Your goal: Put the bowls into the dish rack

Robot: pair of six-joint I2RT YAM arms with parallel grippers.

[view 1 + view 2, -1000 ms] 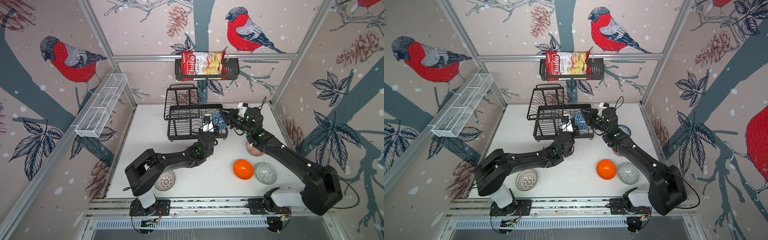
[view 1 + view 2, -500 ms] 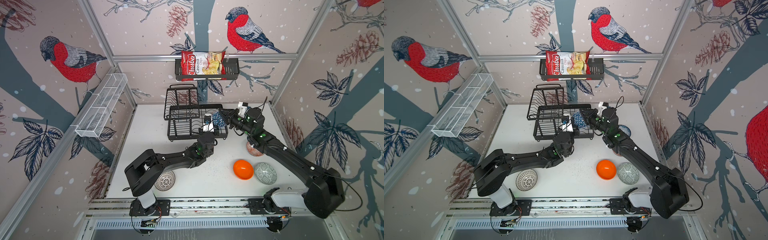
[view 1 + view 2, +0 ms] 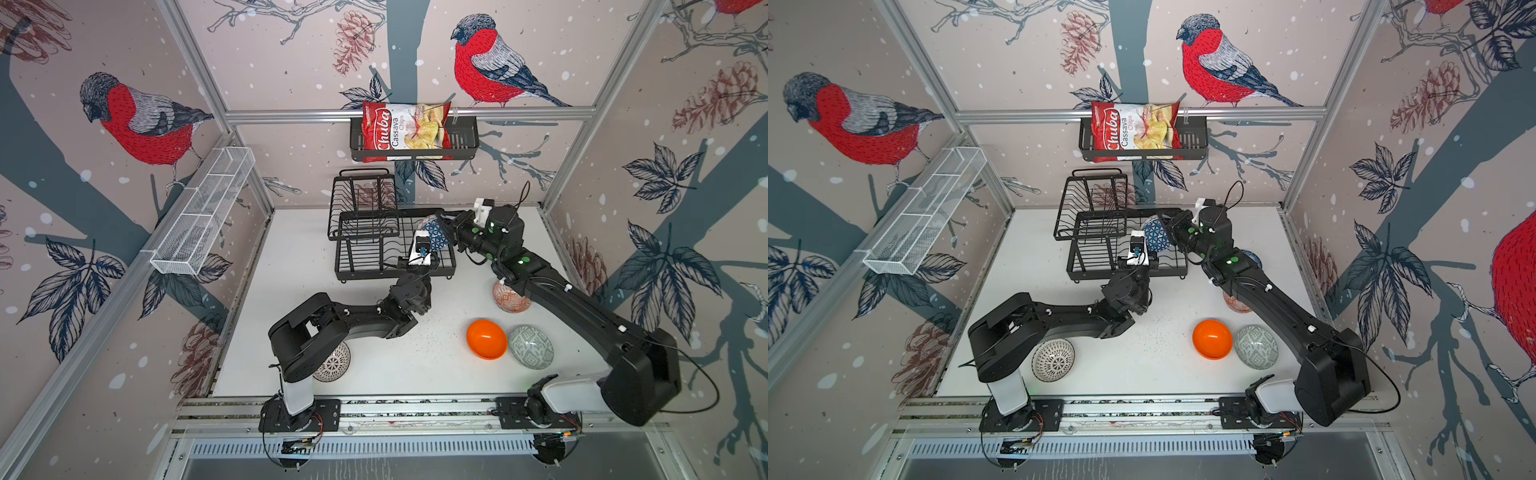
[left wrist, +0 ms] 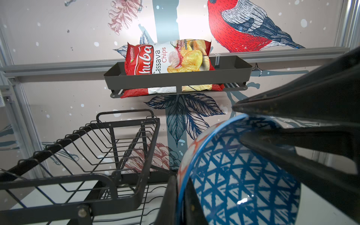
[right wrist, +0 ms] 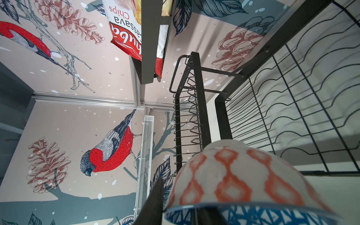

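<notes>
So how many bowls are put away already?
None rests in the dish rack by itself yet. The left gripper pinches the dark blue bowl at the lower tier, with the right gripper straddling its rim. Five wait on the table: orange, grey-green, orange-white, black-white, blue-white.

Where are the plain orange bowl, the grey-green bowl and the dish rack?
plain orange bowl [image 3: 486, 338]: in a top view, on its glossy inside.
grey-green bowl [image 3: 532, 347]: in a top view, on its patterned surface.
dish rack [image 4: 58, 182]: left wrist view, on a thick rim bar.

Bright, soft shadows, fisheye edges, fg blurry
</notes>
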